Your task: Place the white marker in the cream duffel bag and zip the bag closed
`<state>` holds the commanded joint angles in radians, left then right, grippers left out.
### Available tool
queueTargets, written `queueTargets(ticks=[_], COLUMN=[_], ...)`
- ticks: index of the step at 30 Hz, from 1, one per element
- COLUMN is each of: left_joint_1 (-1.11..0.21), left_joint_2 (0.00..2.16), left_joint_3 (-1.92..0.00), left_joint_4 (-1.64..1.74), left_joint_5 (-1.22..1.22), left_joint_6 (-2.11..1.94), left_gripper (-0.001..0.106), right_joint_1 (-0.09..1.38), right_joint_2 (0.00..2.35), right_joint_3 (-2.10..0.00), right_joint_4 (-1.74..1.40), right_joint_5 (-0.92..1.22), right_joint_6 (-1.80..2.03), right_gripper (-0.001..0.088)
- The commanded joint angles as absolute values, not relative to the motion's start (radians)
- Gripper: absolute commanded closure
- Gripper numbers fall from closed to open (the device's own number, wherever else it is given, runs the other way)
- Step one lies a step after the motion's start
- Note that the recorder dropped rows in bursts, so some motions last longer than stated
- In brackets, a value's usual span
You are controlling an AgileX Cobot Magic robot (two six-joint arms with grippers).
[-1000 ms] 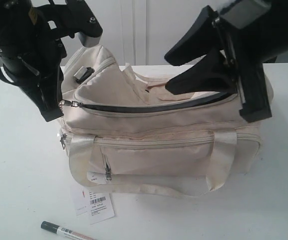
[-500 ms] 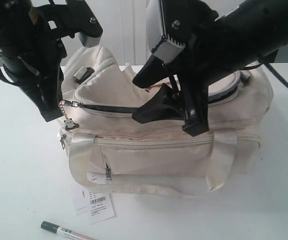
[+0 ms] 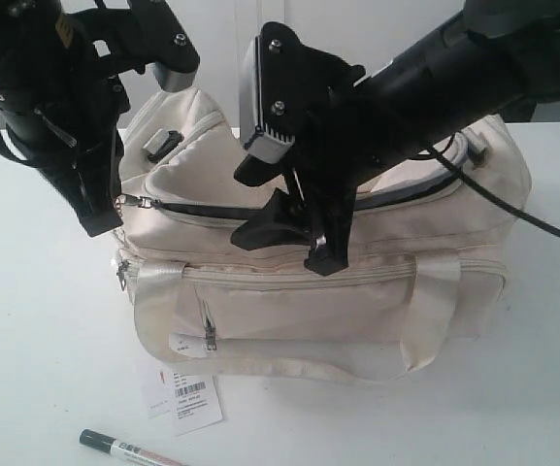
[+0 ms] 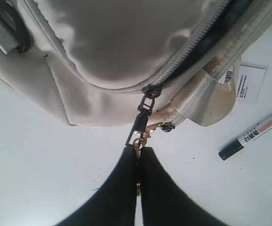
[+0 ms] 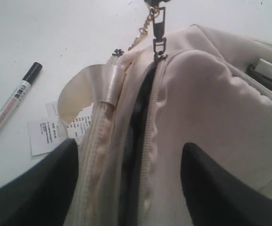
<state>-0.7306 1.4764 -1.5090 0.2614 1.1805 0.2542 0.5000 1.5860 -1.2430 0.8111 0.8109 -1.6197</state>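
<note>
The cream duffel bag (image 3: 289,301) stands on the white table, its top zipper (image 3: 212,211) partly open and showing black lining. The white marker (image 3: 124,449) with a dark cap lies on the table in front of the bag, also seen as the marker (image 4: 257,132) and the marker (image 5: 11,106). My left gripper (image 3: 108,225) is at the bag's left end, shut on the zipper pull (image 4: 140,123); the left gripper (image 4: 137,151) pinches its small chain. My right gripper (image 3: 285,249) hovers open over the bag's top middle. In the wrist view the right gripper (image 5: 130,143) straddles the zipper opening, holding nothing.
White barcode tags (image 3: 190,400) lie on the table by the bag's front left corner. A glossy handle (image 3: 433,311) loops over the front and arches near the zipper end. A black buckle (image 3: 161,145) sits on the bag's rear left.
The right arm has swung left across the bag's top, from the right end to the middle, and its jaws stand wider. The left gripper still pinches the zipper pull.
</note>
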Motion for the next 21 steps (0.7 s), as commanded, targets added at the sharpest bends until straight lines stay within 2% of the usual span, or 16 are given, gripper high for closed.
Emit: queueTargets(ticks=[9, 14, 19, 21], left_joint_1=[-0.731, -0.731, -0.731, -0.731], left_joint_2=[1.476, 1.476, 1.476, 1.476], left_joint_3=[-1.509, -1.509, -1.509, -1.509], left_joint_4=[0.261, 0.261, 0.261, 0.259], left_joint_5=[1.181, 1.181, 1.181, 1.181], left_joint_6=[0.254, 0.254, 0.254, 0.256], left_gripper=[0.105, 0.105, 0.105, 0.105], right_joint_1=[0.5, 0.5, 0.5, 0.5], right_joint_2=[1.641, 1.645, 1.645, 1.645], right_joint_3=[-1.243, -1.243, -1.243, -1.243], right_joint_4=[0.808, 0.808, 0.798, 0.792], right_joint_5=[0.779, 0.75, 0.747, 0.747], right_joint_6=[-1.62, -1.62, -1.62, -1.617], right_gripper=[0.0306, 0.0544, 0.0868, 0.0868])
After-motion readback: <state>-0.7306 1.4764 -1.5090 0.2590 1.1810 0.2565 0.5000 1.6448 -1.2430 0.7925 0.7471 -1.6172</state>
